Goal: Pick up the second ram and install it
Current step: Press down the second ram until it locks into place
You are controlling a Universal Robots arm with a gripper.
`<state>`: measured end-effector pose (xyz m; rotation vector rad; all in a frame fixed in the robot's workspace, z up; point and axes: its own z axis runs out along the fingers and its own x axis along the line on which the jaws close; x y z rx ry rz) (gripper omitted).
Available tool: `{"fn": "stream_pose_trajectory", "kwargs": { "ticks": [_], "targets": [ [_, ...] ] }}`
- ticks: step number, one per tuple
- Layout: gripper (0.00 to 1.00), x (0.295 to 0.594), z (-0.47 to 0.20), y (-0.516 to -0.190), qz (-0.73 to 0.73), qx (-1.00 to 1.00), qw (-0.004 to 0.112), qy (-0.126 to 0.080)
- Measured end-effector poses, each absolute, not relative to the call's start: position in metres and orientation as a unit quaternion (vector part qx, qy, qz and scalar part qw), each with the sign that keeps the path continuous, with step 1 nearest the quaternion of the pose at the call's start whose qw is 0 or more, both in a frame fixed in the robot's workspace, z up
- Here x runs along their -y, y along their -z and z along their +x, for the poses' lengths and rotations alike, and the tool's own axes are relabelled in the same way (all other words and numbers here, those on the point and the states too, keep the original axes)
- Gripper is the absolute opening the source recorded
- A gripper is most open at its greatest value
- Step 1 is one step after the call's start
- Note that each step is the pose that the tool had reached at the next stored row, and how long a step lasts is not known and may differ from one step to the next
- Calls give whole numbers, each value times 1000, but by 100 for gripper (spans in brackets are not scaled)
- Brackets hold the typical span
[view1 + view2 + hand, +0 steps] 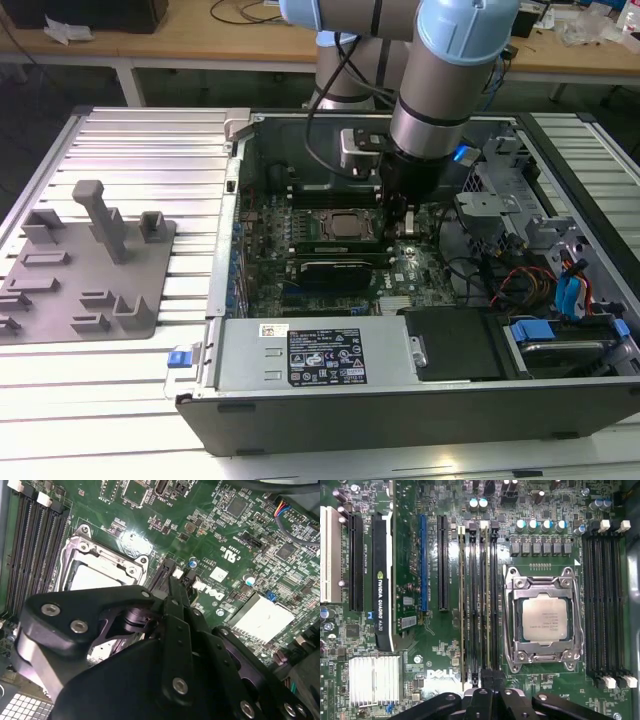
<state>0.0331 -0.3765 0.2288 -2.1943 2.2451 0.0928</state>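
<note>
Risking a crooked seat: second ram standing edge-on in its slot beside the processor, directly ahead of the closed fingertips; uneven pressure could bend it or leave the latches unclicked. Reaching steeply down into the case, gripper low over the board.

White logo on mobo
</note>
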Motion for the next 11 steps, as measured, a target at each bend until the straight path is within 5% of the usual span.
{"fn": "stream_pose_trajectory", "kwargs": {
  "ticks": [11],
  "targets": [
    [8,376,33,-246,-699,-715,1,-30]
  ]
}}
